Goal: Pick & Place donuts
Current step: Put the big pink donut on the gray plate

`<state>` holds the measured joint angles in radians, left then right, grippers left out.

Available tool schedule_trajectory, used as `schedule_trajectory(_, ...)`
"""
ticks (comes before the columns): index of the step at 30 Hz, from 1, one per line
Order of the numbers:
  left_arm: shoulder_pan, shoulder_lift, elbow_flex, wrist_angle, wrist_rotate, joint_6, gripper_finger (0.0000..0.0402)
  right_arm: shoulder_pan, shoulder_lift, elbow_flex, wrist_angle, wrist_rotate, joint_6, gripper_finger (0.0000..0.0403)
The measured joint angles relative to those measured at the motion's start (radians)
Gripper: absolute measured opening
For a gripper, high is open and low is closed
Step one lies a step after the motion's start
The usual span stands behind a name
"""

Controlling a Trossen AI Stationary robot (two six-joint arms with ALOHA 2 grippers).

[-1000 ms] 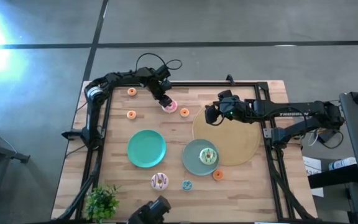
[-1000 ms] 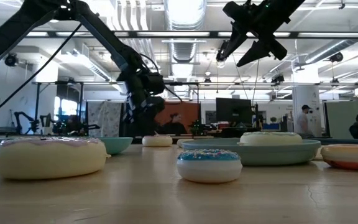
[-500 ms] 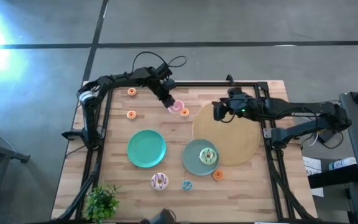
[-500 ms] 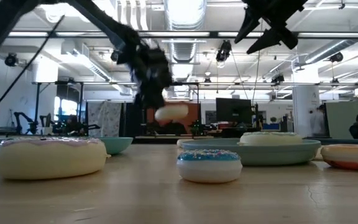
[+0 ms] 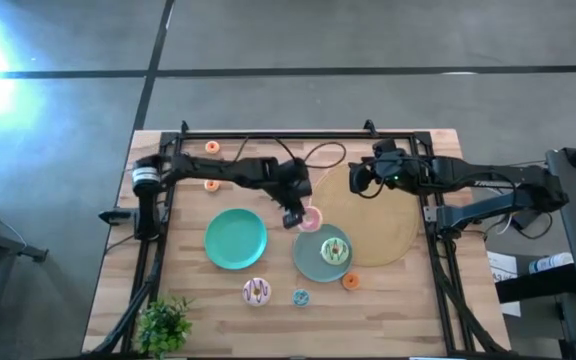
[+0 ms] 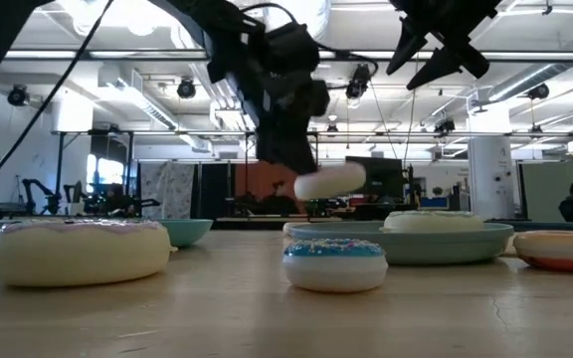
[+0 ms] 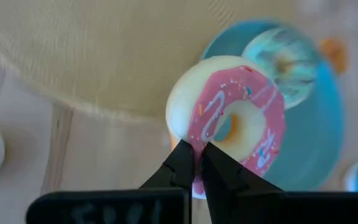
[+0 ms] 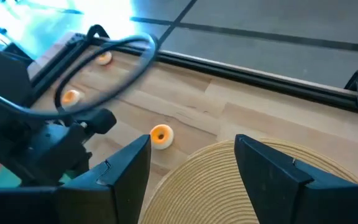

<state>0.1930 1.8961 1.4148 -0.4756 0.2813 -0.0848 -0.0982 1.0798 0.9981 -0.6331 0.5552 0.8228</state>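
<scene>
Step in hand, my judgement: transport of pink donut point(image 7: 235, 127) toward teal plate point(image 5: 308, 258).

My left gripper point(image 5: 295, 216) clamped on pink donut rim, fingers point(image 7: 182, 163) pinched together on it. Donut airborne, clear of table in low view point(image 6: 329, 181).

Teal plate just beyond my fingertips, green donut point(image 7: 283, 65) already on it. Woven disc point(image 7: 123, 56) alongside.

Next move, as I judge: carry farther over plate, lower beside green donut, then release.

My right gripper point(image 8: 191, 165) waits above woven disc, fingers apart, holding nothing.
</scene>
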Motion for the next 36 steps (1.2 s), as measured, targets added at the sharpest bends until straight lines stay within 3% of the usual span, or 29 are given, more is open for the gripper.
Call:
schedule_trajectory(14, -0.120, 0.078, -0.002, 0.057, -0.012, -0.116, 0.0003, 0.007, 0.028, 0.000, -0.001, -0.016, -0.015, 0.0224)
schedule_trajectory(21, -0.142, 0.068, 0.027, 0.058, -0.104, -0.173, 0.0001, 0.009, 0.028, 0.000, -0.007, -0.016, -0.022, 0.0224)
schedule_trajectory(32, -0.184, 0.090, 0.038, 0.154, -0.125, -0.225, 0.0001, 0.009, 0.027, 0.000, -0.018, -0.017, -0.030, 0.0224)
schedule_trajectory(36, -0.187, 0.115, 0.036, 0.164, -0.084, -0.241, 0.0001, 0.011, 0.027, 0.000, -0.019, -0.016, -0.041, 0.0224)
